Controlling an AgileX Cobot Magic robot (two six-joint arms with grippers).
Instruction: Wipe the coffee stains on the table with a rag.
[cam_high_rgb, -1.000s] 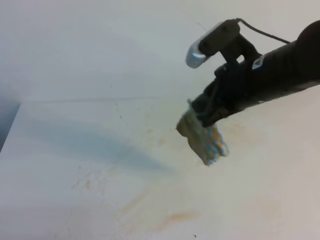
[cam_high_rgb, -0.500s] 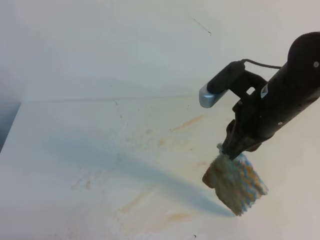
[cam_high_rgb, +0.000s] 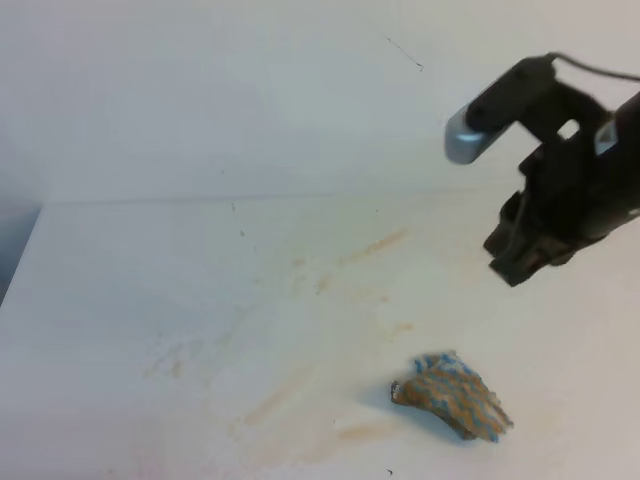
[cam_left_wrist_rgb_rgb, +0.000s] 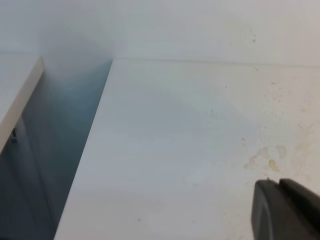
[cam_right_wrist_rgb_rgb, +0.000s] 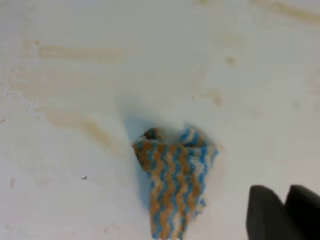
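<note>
Where the right arm hangs above the far right of the table (cam_high_rgb: 120, 290), its right gripper (cam_high_rgb: 520, 262) is lifted clear of the surface with nothing between its dark fingers; from the high view I cannot tell how wide they stand. In the right wrist view only 2 dark fingertips (cam_right_wrist_rgb_rgb: 267, 212) show at the lower right corner, side by side, with nothing held between them.

The rag (cam_high_rgb: 452, 394) lies crumpled on the table toward the near right, below the gripper and well apart from it. Its blue and white wavy stripes are soaked brown over much of the cloth (cam_right_wrist_rgb_rgb: 172, 177), and it is bunched into a rough wedge with a folded lump at one end.

The coffee stains (cam_high_rgb: 375, 245) remain as faint tan streaks and specks across the middle of the tabletop, with another smear (cam_high_rgb: 360, 432) just left of the rag.

The left gripper (cam_left_wrist_rgb_rgb: 287, 210) shows only as a dark block at the lower right of its own view, over tan specks (cam_left_wrist_rgb_rgb: 265, 159); whether it is parted I cannot tell.
</note>
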